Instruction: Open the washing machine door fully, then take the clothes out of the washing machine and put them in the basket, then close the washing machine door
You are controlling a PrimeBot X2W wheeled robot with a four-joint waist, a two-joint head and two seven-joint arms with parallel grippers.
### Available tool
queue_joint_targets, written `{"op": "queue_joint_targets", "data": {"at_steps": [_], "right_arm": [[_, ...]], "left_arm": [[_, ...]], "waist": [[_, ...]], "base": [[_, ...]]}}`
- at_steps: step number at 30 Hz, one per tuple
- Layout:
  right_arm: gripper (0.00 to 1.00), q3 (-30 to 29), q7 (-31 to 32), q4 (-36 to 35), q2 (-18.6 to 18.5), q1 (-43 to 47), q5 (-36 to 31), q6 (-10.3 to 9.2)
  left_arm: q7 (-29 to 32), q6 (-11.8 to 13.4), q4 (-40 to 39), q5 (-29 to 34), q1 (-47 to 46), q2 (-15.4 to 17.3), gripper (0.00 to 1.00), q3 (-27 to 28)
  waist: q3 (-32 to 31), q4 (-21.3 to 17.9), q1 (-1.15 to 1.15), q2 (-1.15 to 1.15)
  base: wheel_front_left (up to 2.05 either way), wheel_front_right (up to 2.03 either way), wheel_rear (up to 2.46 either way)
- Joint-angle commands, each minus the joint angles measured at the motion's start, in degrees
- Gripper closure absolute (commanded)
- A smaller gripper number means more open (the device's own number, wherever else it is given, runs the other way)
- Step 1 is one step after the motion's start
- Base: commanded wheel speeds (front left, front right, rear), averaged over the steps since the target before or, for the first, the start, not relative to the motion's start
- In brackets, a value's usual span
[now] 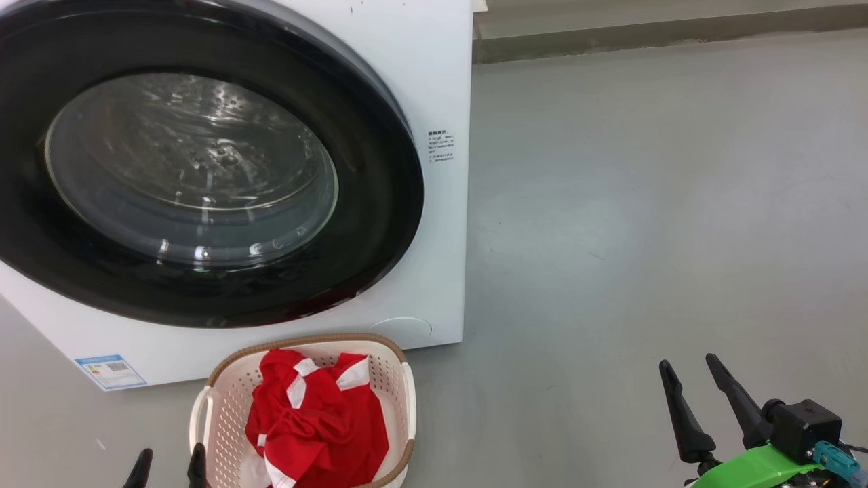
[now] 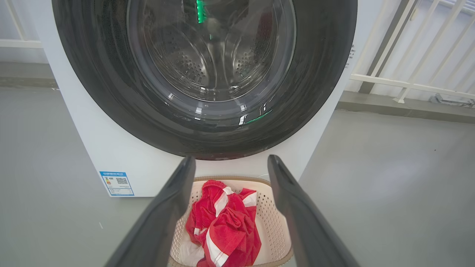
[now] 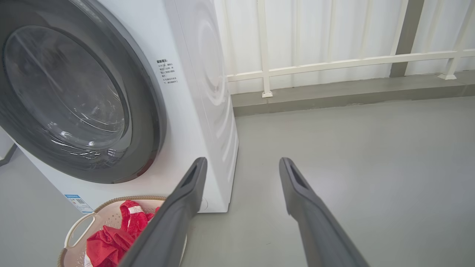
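One white washing machine (image 1: 434, 81) stands on the grey floor (image 1: 644, 203). Its round black-rimmed door (image 1: 380, 203) is shut against the front, and the steel drum shows through the glass. Just in front, below the door, the cream basket (image 1: 392, 379) sits on the floor with the red and white clothes (image 1: 319, 420) bundled inside. The left jaws are spread wide with nothing between them, beside the basket's left edge. The right jaws, equally wide and holding nothing, hang over the floor well to the right.

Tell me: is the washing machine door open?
No, the washing machine door sits shut, its black rim flush against the front of the white washing machine.
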Motion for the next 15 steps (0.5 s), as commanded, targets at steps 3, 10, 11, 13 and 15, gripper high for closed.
{"op": "queue_joint_targets", "data": {"at_steps": [3,10,11,13,15], "right_arm": [[0.00,0.7,-0.2,-1.6,-1.3,0.2,0.5,-0.06],[0.00,0.2,-0.2,-1.8,-1.2,0.7,0.3,-0.06],[0.00,0.2,-0.2,-1.8,-1.2,0.7,0.3,-0.06],[0.00,0.2,-0.2,-1.8,-1.2,0.7,0.2,-0.06],[0.00,0.2,-0.2,-1.9,-1.2,0.6,0.2,-0.06]], "left_arm": [[-0.7,-0.3,-1.6,0.8,-0.2,0.6,0.00,2.3],[-0.7,-0.3,-2.4,1.0,-0.2,0.5,0.00,2.0],[-0.7,-0.3,-2.5,1.0,-0.2,0.5,0.00,2.0],[-0.7,-0.3,-2.7,1.1,-0.2,0.4,0.00,2.1],[-0.7,-0.3,-2.8,1.2,-0.2,0.3,0.00,2.2]], "waist": [[-0.3,0.0,0.00,0.00],[-0.4,0.0,0.00,0.00],[-0.4,0.0,0.00,0.00],[-0.4,0.0,0.00,0.00],[-0.4,0.0,0.00,0.00]], "base": [[0.00,0.00,0.00],[0.00,0.00,0.00],[0.00,0.00,0.00],[0.00,0.00,0.00],[0.00,0.00,0.00]]}}
